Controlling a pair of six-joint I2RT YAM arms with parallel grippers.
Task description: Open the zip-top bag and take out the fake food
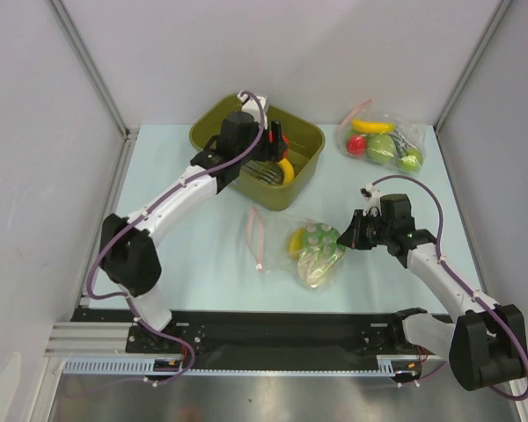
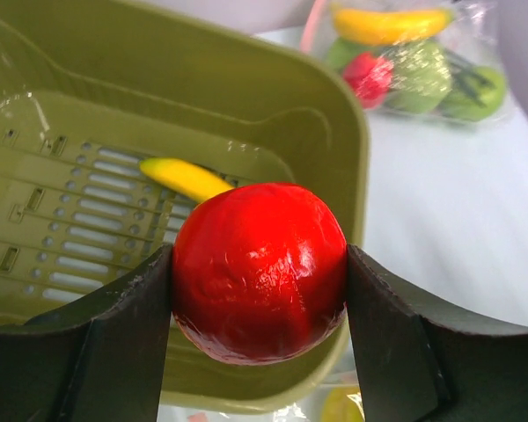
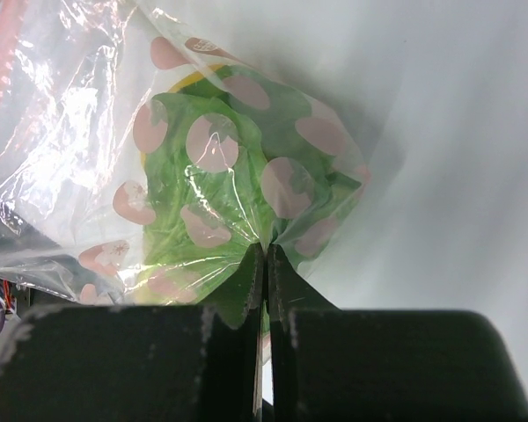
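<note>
Left wrist view: left gripper (image 2: 260, 286) clamps the red round fruit (image 2: 259, 255) between both fingers, above the olive bin (image 2: 246, 97). A yellow banana (image 2: 185, 178) lies on the bin's slotted floor. Overhead barely shows the fruit.

Right wrist view: right gripper (image 3: 266, 264) is pinched tight on a fold of the zip-top bag (image 3: 62, 132).

Overhead places the bag mid-table, crinkled, with its pink zip strip (image 1: 257, 237) at the left end. The cabbage (image 1: 323, 252) and a small yellow piece (image 1: 297, 242) are inside.

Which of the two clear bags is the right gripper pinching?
The mid-table bag holding the green cabbage; the right gripper is shut on its plastic. The other bag lies apart, untouched.
</note>
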